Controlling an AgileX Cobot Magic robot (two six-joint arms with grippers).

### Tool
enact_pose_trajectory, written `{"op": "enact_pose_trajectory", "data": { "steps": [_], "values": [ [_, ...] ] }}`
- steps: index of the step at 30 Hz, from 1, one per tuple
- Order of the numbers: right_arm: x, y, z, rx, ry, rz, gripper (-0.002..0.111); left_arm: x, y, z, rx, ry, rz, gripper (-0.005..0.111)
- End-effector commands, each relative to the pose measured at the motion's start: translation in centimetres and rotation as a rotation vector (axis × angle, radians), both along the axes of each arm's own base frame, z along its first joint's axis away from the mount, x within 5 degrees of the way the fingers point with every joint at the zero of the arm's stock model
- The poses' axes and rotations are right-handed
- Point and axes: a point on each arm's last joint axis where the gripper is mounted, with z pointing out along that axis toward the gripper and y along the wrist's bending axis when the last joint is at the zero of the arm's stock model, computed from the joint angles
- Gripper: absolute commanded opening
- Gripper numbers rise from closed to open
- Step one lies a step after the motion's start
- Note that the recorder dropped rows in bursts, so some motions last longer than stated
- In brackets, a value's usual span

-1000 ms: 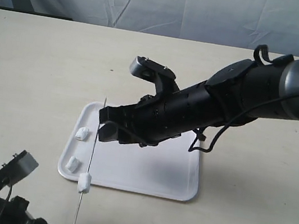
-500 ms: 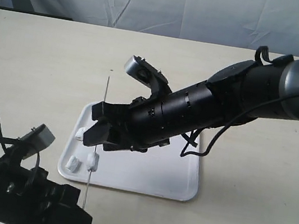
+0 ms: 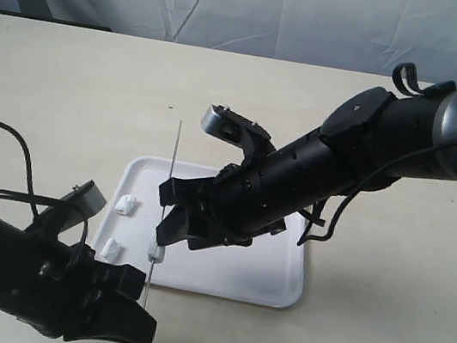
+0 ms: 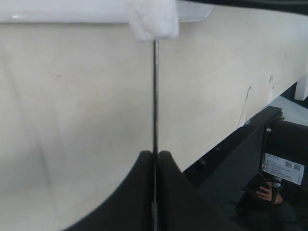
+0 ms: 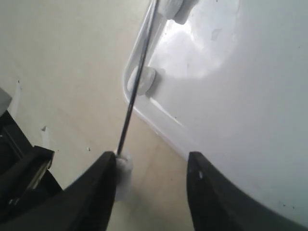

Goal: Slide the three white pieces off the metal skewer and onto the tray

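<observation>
The thin metal skewer [image 3: 168,179] is held roughly level, front to back, over the near left corner of the white tray [image 3: 265,269]. My left gripper [image 3: 142,295] is shut on its near end; the pinch shows in the left wrist view [image 4: 155,154]. One white piece [image 3: 156,252] is still threaded on the skewer [image 4: 155,96], just above the tray's front rim. My right gripper [image 3: 166,212] is open, its fingers either side of the skewer, and the threaded piece [image 5: 124,175] rests against one finger [image 5: 103,185]. Two other white pieces [image 3: 126,204] [image 3: 111,249] lie on the tray's left side.
The tray sits on a pale tabletop [image 3: 67,94] with a white cloth backdrop [image 3: 263,7] behind. My right arm [image 3: 389,145] reaches in from the upper right over the tray. My left arm [image 3: 5,267] and its cable fill the lower left corner.
My left arm has come further into view, carrying the skewer to the right. The threaded piece now hangs over the tray's front rim. My right gripper shifted right and lower around it.
</observation>
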Motion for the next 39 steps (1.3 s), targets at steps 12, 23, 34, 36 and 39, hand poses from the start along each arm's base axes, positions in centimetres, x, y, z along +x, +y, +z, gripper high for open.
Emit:
{"op": "enact_pose_trajectory", "data": {
  "steps": [12,23,34,36,39],
  "values": [
    [-0.9,1.1,0.2,0.029,0.025,0.017,0.054,-0.1,-0.3,0.2,-0.005,0.015,-0.005,0.000],
    [-1.4,1.6,0.2,0.029,0.027,0.029,0.048,-0.3,-0.4,0.3,-0.030,0.028,-0.017,0.000],
    [-1.7,1.5,0.2,0.024,0.039,0.061,0.031,-0.2,-0.5,0.5,-0.052,0.037,-0.005,0.000],
    [-1.7,1.5,0.2,0.024,0.039,0.061,0.031,-0.2,-0.6,0.5,-0.061,0.042,0.004,0.000],
    [-1.7,1.5,0.2,0.024,0.039,0.061,0.031,-0.2,-0.6,0.6,-0.068,0.046,0.000,0.000]
  ]
}}
